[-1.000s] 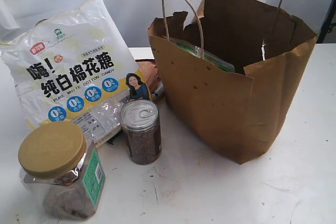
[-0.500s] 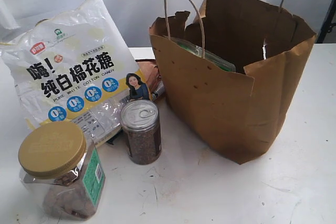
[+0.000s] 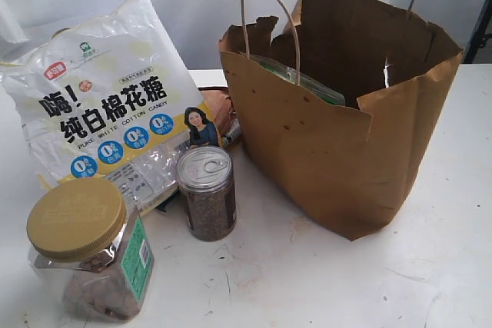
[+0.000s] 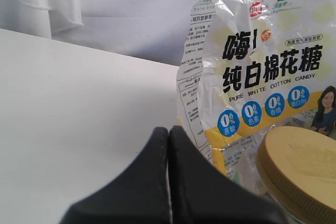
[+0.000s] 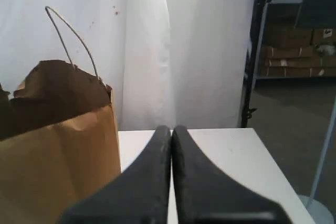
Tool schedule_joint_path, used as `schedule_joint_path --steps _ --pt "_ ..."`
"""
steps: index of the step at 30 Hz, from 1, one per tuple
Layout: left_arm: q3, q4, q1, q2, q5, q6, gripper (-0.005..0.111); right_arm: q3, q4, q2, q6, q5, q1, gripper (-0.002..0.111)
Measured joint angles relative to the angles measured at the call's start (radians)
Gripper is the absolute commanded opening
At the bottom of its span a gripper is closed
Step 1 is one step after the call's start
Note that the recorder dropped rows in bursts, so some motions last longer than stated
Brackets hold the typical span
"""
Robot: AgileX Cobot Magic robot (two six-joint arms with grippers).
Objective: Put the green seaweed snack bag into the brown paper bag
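You are finishing up, so go slow. Your left gripper (image 4: 168,132) is squeezing shut on nothing, with the white candy bag (image 4: 262,66) and a yellow jar lid (image 4: 302,169) just in front of it. Your right gripper (image 5: 171,129) is pinching shut on nothing too, and the brown paper bag (image 5: 52,156) is standing ahead of it, off to one side. The green seaweed snack bag (image 3: 301,80) is sitting inside that bag, well apart from both grippers. I think the job is nearly done. Pull away gently and do not bump the bag or its handles, or it could tip. The packet seems to be leaning on the bag's wall. Its long side is running along that wall, and only its top edge is peeking out.
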Motion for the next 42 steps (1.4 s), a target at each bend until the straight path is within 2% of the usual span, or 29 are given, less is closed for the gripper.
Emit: schedule_joint_path --steps 3,7,12,15,20,25,42 --pt "0.0 0.0 0.0 0.0 0.0 0.0 0.0 0.098 -0.03 -0.117 0.0 -0.008 -0.005 0.0" --pt "0.0 0.0 0.0 0.0 0.0 0.0 0.0 0.197 -0.064 -0.136 0.022 -0.014 -0.007 0.0" --pt "0.0 0.0 0.0 0.0 0.0 0.0 0.0 0.284 -0.236 -0.136 0.254 -0.011 0.002 0.0" --pt "0.0 0.0 0.0 0.0 0.0 0.0 0.0 0.317 -0.29 -0.136 0.328 -0.011 0.052 0.0" --pt "0.0 0.0 0.0 0.0 0.0 0.0 0.0 0.34 -0.32 -0.136 0.351 -0.011 0.169 0.0" --pt "0.0 0.0 0.0 0.0 0.0 0.0 0.0 0.362 -0.331 -0.136 0.356 -0.023 0.236 0.0" --pt "0.0 0.0 0.0 0.0 0.0 0.0 0.0 0.399 -0.375 -0.136 0.401 -0.052 0.242 0.0"
